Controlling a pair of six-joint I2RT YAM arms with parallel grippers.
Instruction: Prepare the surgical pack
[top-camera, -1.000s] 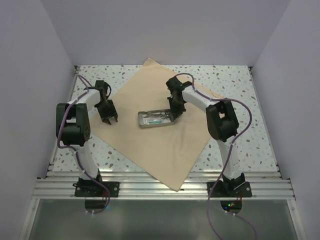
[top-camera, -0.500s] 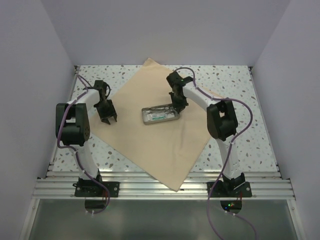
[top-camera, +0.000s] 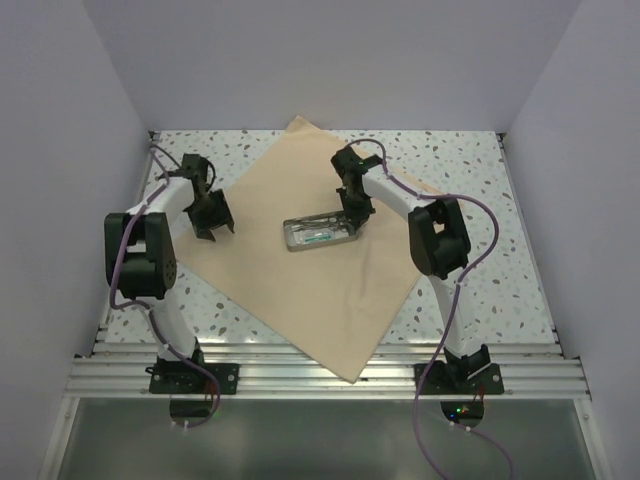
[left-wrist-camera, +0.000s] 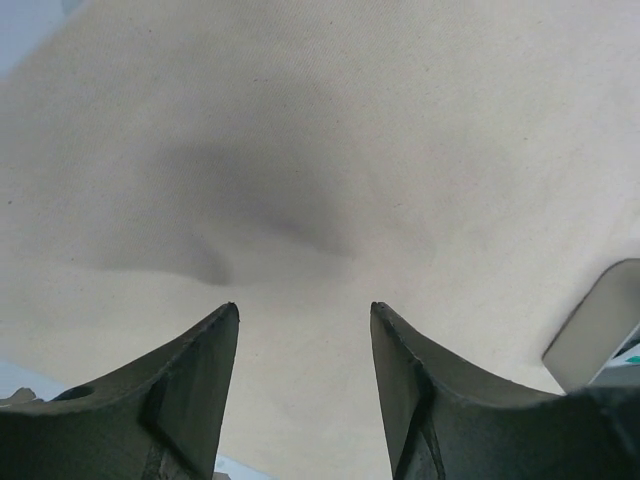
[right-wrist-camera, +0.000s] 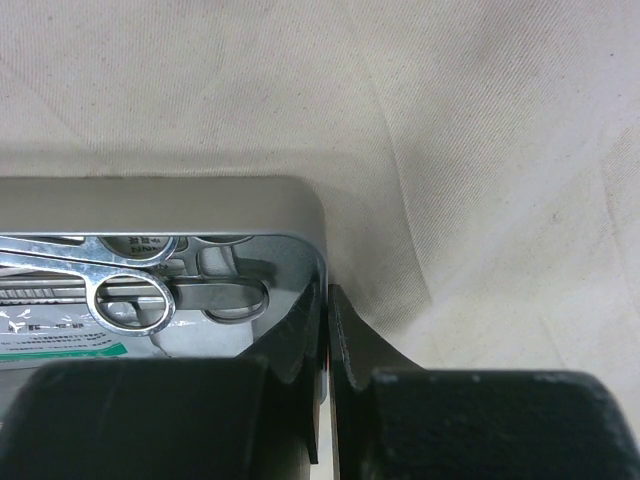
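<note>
Over on the left, the left fingers hang released above the left corner of the tan, kraft-paper-coloured wrapping sheet. There's a plain gap between them and nothing in it. The sheet lies wide and flat, a square turned diamond-wise on the speckled worktop, with its near corner reaching out over the front rail. From the wrist view the paper under those fingers shows a soft ripple, but I cannot tell whether the tips touch it.

Moving across, the small grey metal tray sits at the sheet's middle with steel scissors inside. And on the right, the right fingers are clenched on the tray's right-hand wall, pinching it between them.

My read is that this is the centring step, with the tray being placed on the wrap before any fold. Next, I judge, the right fingers need to let go and lift clear. Then the left fingers need to dip, nip that left corner and carry it over the tray without dragging the sheet.
</note>
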